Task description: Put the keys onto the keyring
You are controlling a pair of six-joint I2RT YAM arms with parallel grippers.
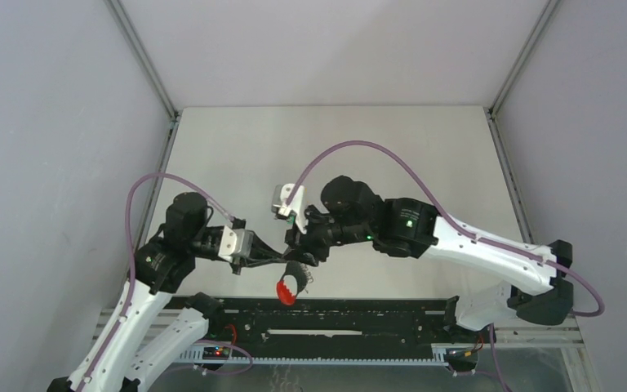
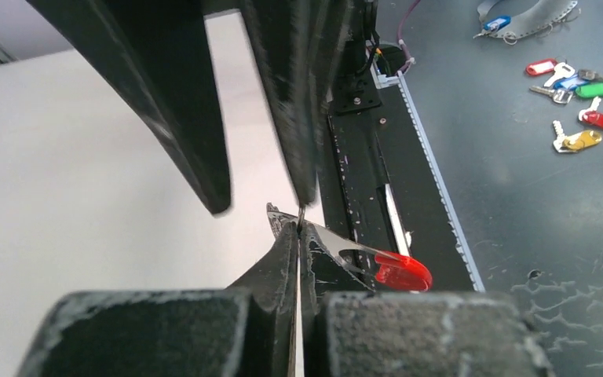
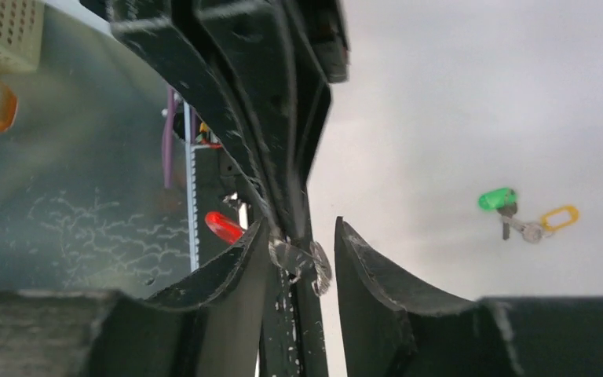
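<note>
left tool: fingers pressed together, clamped on the thin metal edge of the keyring. It holds the ring off the bench, probably to pass it between the tools.
keyring: lower centre of the left wrist view, jutting right from the clamp.
red section: free at lower right, seen against the black rail.
right tool: jaws apart, set either side of the keyring's wire loops without gripping them; it carries nothing.
keys: green-headed key and yellow-headed key lie together on the white bench, at the right of the right wrist view. They are well apart from the keyring, and neither is threaded.
step, as judged: the ring is being passed between the tools.
spare keys: loose on the grey floor, upper right of the left wrist view.
</note>
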